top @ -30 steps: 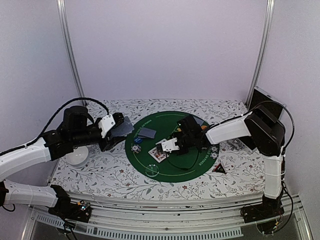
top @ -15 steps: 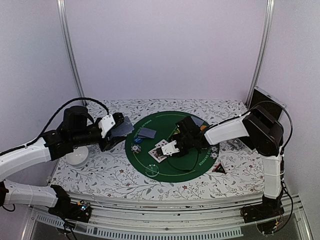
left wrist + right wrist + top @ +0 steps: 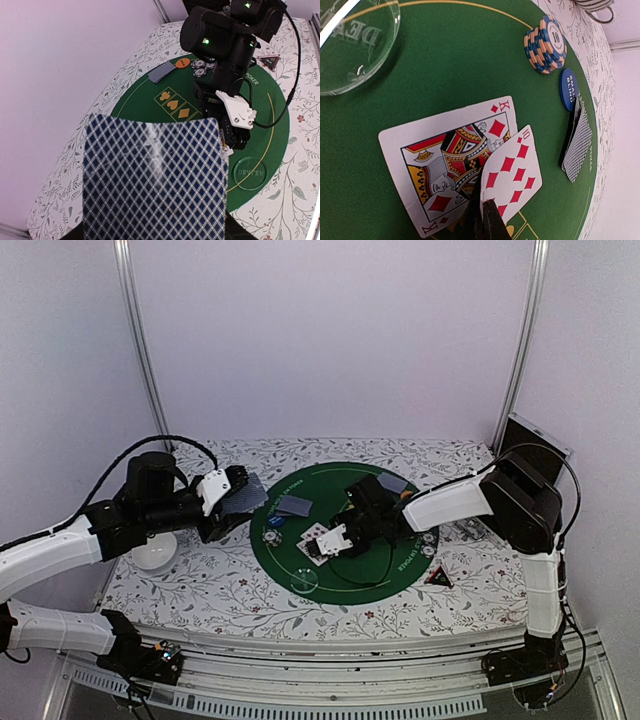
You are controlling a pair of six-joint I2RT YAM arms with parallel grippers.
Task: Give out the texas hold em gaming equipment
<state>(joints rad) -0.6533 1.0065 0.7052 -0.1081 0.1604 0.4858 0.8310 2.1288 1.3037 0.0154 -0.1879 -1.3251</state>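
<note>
Two pincers each grip a playing card at a round green felt mat (image 3: 380, 575) on the floral-print bench (image 3: 200, 585).
The right pincer (image 3: 482, 220) is pinched narrow on the lower edge of a glossy ten of diamonds (image 3: 512, 172), which overlaps a king of diamonds (image 3: 435, 160) lying flat on the felt. Near them sit a leaning stack of ridged blue-and-cream chips (image 3: 545, 42) marked "10", a round blue button (image 3: 567, 89) reading "SMALL BLIND", face-down cards (image 3: 579, 145) and a clear disc (image 3: 251, 172) lettered "DEALER". The left pincer (image 3: 232, 502) clamps a card (image 3: 155, 175) with a blue diamond-lattice back, by the mat's left rim.
</note>
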